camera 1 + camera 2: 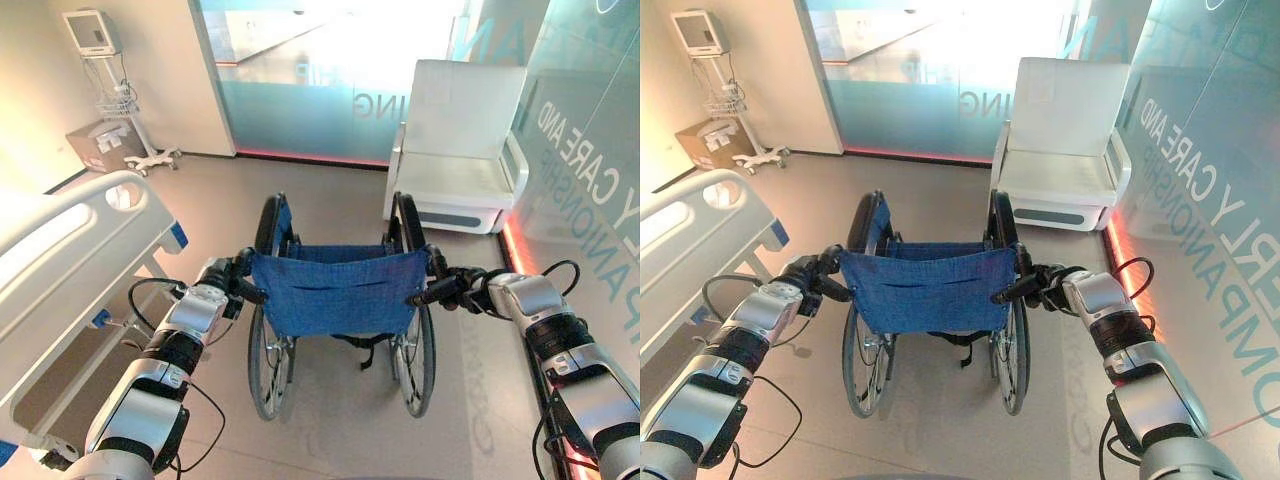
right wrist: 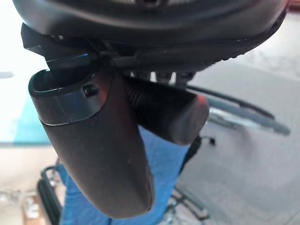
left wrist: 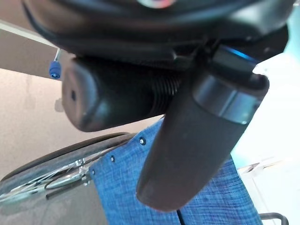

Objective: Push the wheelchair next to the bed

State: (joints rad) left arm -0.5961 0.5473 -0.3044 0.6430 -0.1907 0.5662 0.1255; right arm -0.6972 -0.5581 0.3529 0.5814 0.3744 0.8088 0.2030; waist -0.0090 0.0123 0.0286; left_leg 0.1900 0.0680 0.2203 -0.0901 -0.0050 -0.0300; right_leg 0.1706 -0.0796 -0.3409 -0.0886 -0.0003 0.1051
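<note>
One bed (image 1: 70, 250) stands along the robot's left, its white rail and blue-tipped corner near the wheelchair's left wheel but apart from it. One white armchair (image 1: 458, 150) sits against the frosted glass wall (image 1: 300, 115) ahead on the right. One wheelchair (image 1: 338, 290) stands in the middle of the floor (image 1: 330, 420), directly before the robot, its blue back facing the camera and its two big wheels on the floor. One monitor stand (image 1: 100, 60) is in the far left corner, with one cardboard box (image 1: 100, 145) beside its base.

The left hand (image 1: 222, 277) is open at the left handle (image 3: 117, 101) of the wheelchair; the wrist view shows the thumb lying across the black grip. The right hand (image 1: 468, 288) is open at the right handle (image 2: 173, 115) in the same way.

The floor is smooth and pale grey-beige. A red strip of light runs along the foot of the glass wall on the right, which bears large white lettering.
</note>
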